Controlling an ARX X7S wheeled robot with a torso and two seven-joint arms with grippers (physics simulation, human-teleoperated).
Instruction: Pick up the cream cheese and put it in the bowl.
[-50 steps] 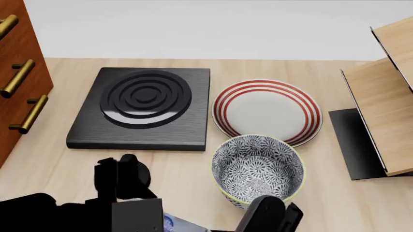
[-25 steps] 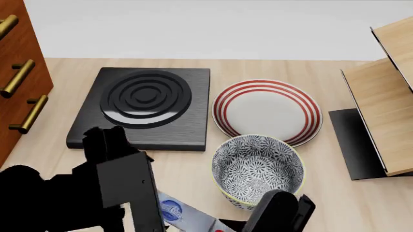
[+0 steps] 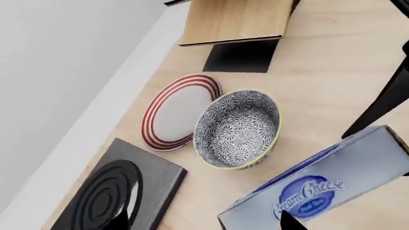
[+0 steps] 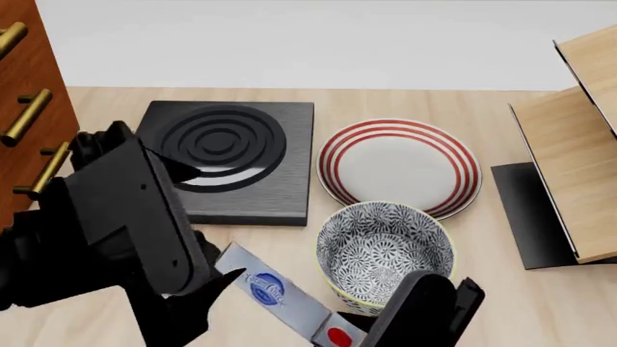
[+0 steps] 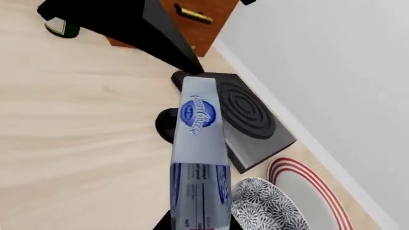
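The table (image 4: 501,108) is pale wood and carries everything. At its far left stands a brown cabinet (image 4: 29,108) with brass handles; at the far right a wooden rack (image 4: 579,159) sits on a black mat (image 4: 525,210). A black hob (image 4: 219,159) with raised rings lies left of centre, and just beside it is a white plate (image 4: 400,166) with red rings. The bowl (image 4: 386,253) stands upright in front of the plate, its rim overlapping the plate's edge in the head view.

The left arm (image 4: 106,231) fills the lower left; its gripper is open and empty. The right gripper (image 4: 415,318) sits low, below the bowl, clamped on the red-dot end of the cream cheese (image 4: 279,293). The box is lifted clear of the table, tilted, just left of the bowl and outside it.
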